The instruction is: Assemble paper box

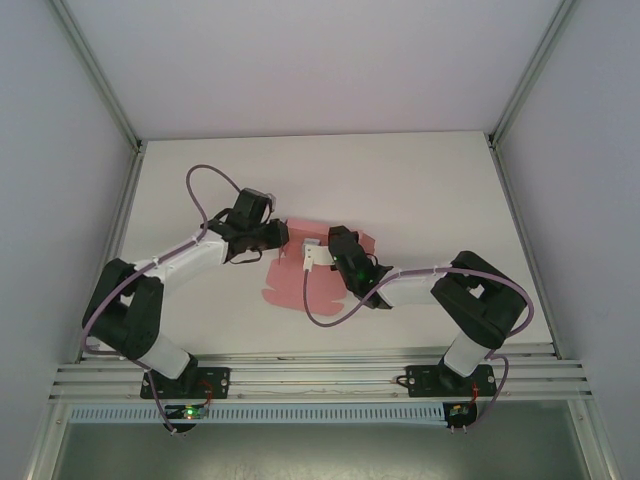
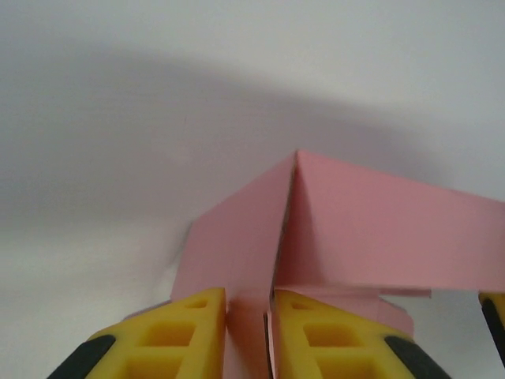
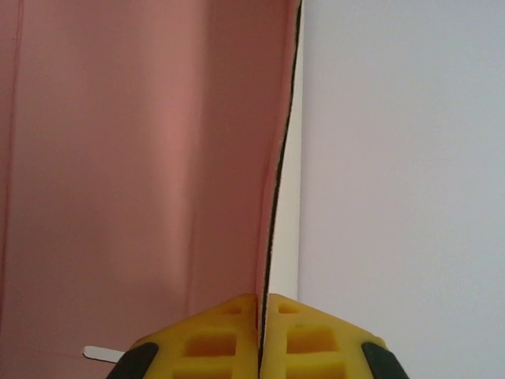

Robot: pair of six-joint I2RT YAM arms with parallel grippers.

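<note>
Currently, your paper box, a thin pink card sheet with die-cut flaps, lies partly folded near the middle of the white surface, between the two arms. From above you see most of it flat on the surface, with its far portion lifted where the two pincers meet it.

Your left pincer reaches in from the left at the sheet's far left corner. In its wrist view, the left pincer has its yellow fingers standing a little apart, and a strip of the pink card rises through the narrow gap between them. Whether the pads press on it you cannot tell. Beyond the fingertips, two panels of the paper box stand up and meet at a sharp vertical crease.

Your right pincer comes in from the right, near the left one, over the upper middle of the sheet. In its wrist view, the right pincer is closed, the fingers tight together, clamping the thin edge of a raised panel of the paper box, which runs straight up from the seam.
</note>
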